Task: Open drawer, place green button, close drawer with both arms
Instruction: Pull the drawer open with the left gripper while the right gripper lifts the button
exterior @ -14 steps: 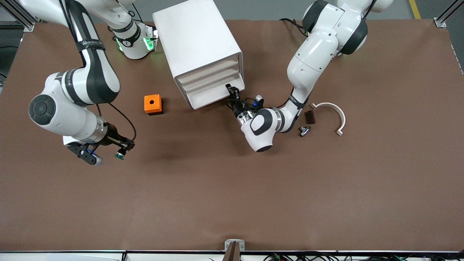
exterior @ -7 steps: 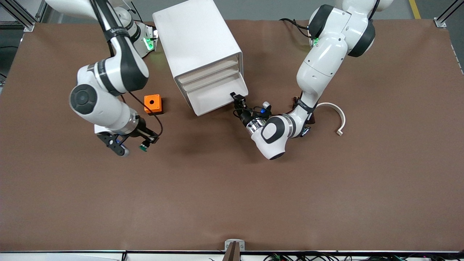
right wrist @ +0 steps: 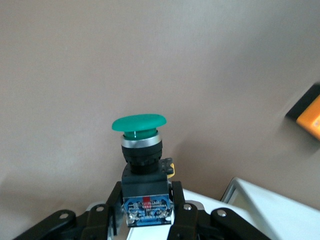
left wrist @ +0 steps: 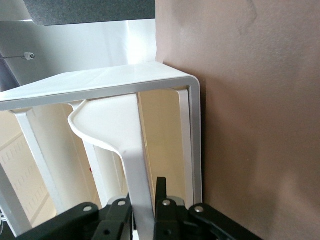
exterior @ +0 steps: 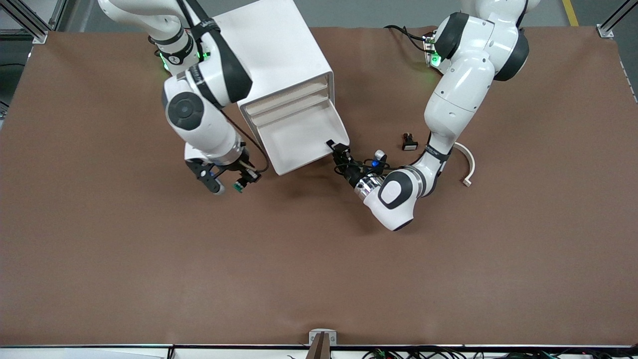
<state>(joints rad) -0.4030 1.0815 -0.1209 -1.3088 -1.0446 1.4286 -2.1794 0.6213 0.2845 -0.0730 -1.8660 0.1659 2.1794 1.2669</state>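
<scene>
No legible text, labels or numbers.

The drawer (exterior: 299, 137) juts from the cabinet (exterior: 269, 60) toward the front camera.

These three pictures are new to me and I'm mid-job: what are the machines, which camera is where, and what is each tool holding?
You see two white jointed robot arms at a brown table. The wide picture comes from a high camera facing them; the other two come from cameras on their wrists.

The left tool is shut on the front lip of the lowest drawer of the white cabinet; that drawer stands pulled out. The left wrist picture shows the lip between the fingers.

The right tool hangs over the table beside the drawer, shut on the black body of the green-capped button.

Toward the left arm's end lie a small black switch and a curved white clip. An orange box edge shows in the right wrist picture.
</scene>
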